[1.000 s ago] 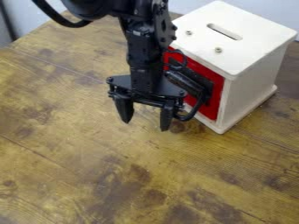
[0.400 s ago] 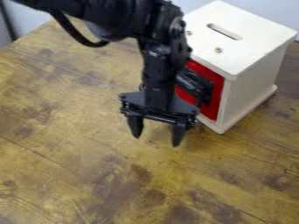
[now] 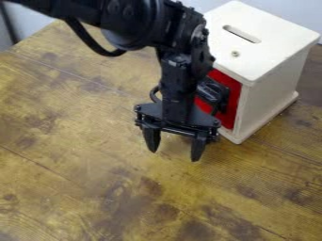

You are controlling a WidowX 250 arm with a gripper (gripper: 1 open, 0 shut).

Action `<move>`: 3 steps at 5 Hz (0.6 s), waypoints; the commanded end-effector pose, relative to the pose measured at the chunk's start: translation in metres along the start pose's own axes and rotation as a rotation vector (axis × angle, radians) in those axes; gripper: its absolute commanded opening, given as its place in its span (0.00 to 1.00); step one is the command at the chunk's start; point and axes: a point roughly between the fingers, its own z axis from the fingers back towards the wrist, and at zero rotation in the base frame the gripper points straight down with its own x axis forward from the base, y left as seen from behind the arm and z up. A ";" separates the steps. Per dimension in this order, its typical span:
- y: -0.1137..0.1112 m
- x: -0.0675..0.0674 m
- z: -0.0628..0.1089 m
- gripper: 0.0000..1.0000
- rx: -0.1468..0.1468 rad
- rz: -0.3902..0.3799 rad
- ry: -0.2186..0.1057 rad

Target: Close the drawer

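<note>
Where pale wall (image 3: 292, 9) ends, brown wood-grained tabletop (image 3: 78, 160) spreads.

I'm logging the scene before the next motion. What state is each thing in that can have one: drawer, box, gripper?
Drawer: looks pushed in or nearly so; the arm hides part of its front, so I can't be sure.
Box: upright on the wooden surface.
Gripper: open, pointing down, nothing between its fingertips.
</note>
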 end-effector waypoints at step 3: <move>0.019 0.013 0.020 1.00 0.009 0.234 -0.060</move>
